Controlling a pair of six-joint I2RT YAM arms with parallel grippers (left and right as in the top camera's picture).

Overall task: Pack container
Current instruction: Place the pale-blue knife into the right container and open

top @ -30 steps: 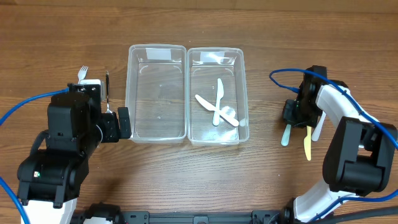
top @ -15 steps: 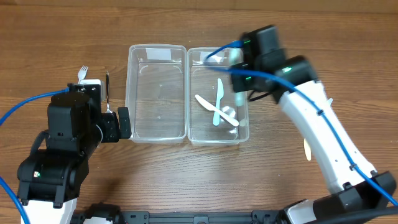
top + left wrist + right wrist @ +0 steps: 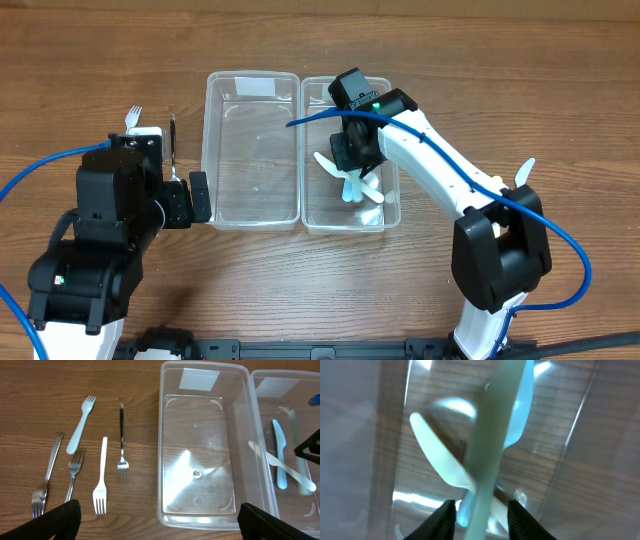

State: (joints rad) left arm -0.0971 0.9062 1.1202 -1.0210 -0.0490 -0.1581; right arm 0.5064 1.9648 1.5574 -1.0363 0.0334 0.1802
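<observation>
Two clear plastic containers stand side by side. The left container [image 3: 252, 222] [image 3: 200, 435] holds nothing. The right container [image 3: 345, 229] [image 3: 300, 390] holds a white knife [image 3: 325, 161] and a blue knife [image 3: 280, 455]. My right gripper [image 3: 350, 150] [image 3: 482, 520] hangs over the right container, letting go of a pale green plastic utensil [image 3: 487, 450], which is blurred. My left gripper [image 3: 188, 205] [image 3: 160, 522] is open and empty, near the front left corner of the left container. Several forks [image 3: 101, 477] lie on the table to its left.
The forks left of the containers include a pale blue plastic one [image 3: 81, 425], a black-handled one [image 3: 121, 430] and metal ones [image 3: 75, 472]. A white utensil [image 3: 522, 172] lies on the wood at the right, beyond my right arm's elbow.
My right arm has swung from the utensils at the table's right side to above the right container, carrying the pale green utensil. The left arm has not moved.
</observation>
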